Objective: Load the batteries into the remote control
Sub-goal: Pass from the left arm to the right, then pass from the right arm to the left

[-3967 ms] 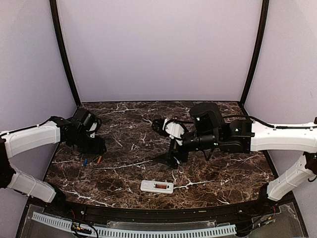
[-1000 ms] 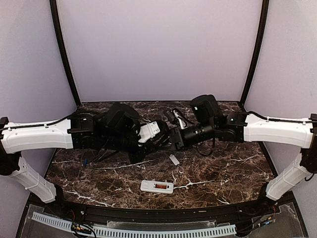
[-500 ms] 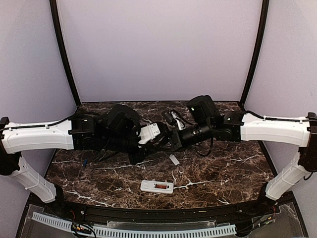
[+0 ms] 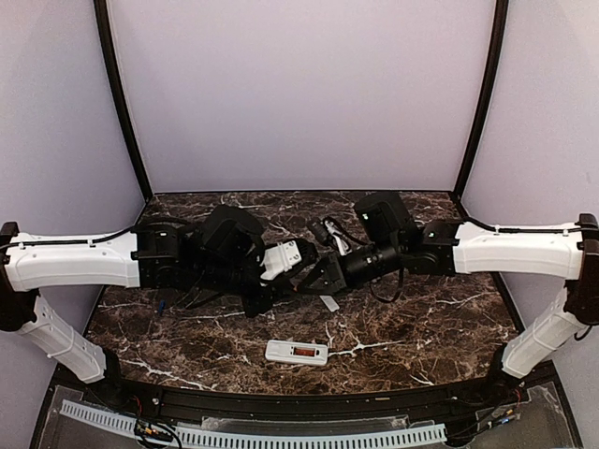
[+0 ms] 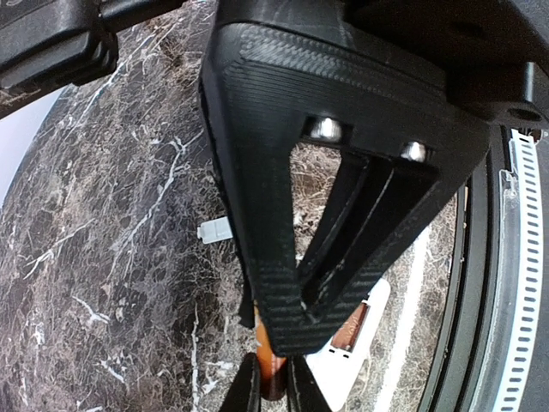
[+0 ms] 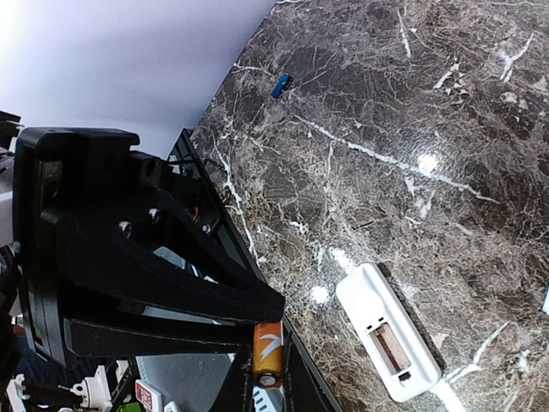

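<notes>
Hands meet above the middle of the frame. The left hand [image 5: 273, 388], down among the two batteries at the left edge of the marbled surface [image 4: 421, 318] a few seconds ago, has swung across and now pinches the orange battery [image 6: 268, 348] between its fingers. The right hand [image 6: 268, 382] has closed in from the other side. Its fingers flank the same battery, though I cannot tell whether they have clamped on it. The blue battery [image 6: 280, 85] is left alone at the far left of the surface. The remote [image 4: 297, 352] lies at lower centre, back up with its recess uncovered, and its loose cover [image 4: 329, 302] sits just above it. This looks like a handover between the hands, with no battery loaded yet.
</notes>
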`<state>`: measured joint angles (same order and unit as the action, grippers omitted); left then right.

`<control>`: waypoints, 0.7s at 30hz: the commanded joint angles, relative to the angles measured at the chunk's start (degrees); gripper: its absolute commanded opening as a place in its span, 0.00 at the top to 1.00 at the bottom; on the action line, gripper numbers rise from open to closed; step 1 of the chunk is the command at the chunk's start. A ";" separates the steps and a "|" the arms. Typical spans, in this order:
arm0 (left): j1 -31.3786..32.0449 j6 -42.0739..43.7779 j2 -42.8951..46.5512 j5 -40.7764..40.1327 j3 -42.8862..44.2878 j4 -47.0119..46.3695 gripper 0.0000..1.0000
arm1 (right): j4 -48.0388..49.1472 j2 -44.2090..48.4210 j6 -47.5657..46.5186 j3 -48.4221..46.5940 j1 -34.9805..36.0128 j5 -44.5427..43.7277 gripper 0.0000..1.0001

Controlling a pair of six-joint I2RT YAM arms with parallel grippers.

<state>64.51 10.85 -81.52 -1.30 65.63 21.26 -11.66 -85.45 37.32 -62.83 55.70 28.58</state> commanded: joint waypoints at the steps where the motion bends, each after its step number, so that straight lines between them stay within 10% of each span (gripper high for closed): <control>1: 0.18 1.14 1.99 4.86 -2.17 -0.37 0.90 | 7.17 2.94 -0.19 4.34 -0.66 2.03 1.00; 4: 0.18 0.94 1.06 6.25 -2.31 -0.35 0.85 | 8.75 3.36 -0.35 5.99 -0.60 2.81 1.00; 11: 0.11 1.53 1.21 6.94 -6.52 -3.42 0.38 | 12.07 3.10 0.60 11.95 -0.60 1.89 1.00; 21: 0.15 4.12 4.35 8.18 -21.52 -28.65 0.58 | 22.43 2.22 3.04 18.03 -0.29 2.98 1.00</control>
<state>64.51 13.21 -80.84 5.50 48.38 6.72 4.60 -83.13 39.70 -45.47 55.35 30.65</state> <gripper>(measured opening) 0.438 0.072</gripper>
